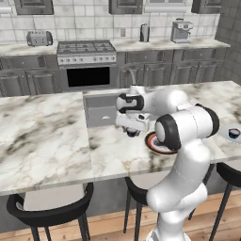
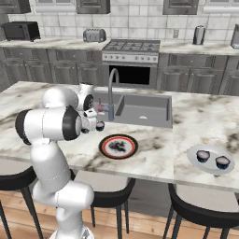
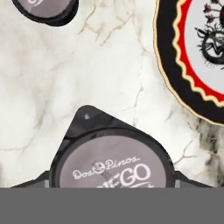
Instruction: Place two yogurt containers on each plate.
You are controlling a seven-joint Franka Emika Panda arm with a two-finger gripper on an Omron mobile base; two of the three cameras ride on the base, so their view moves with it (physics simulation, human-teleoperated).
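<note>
You're looking at a marble counter (image 2: pixel 196 116) with a sink (image 2: pixel 142 109) set into it. Patterned plate (image 2: pixel 118 146) sits on the counter in front of the sink: dark outer band, scalloped red ring, white centre with a dark drawing. No cups on it. White plate (image 2: pixel 211 160) is well apart, toward the counter's right end, carrying two yogurt cups (image 2: pixel 203 155) side by side.

Tool (image 2: pixel 96 125) hangs beside the patterned plate, left of it in the right base view. In the hand view a third cup (image 3: pixel 111 168) sits right at the fingertips: dark body, pale grey lid with white lettering, pointed pull tab. Dark tips flank it on both sides, so you can read it as gripped, jaws closed on the cup.

Fourth cup (image 3: pixel 43 9) stands on bare counter nearby, apart from the plate.
</note>
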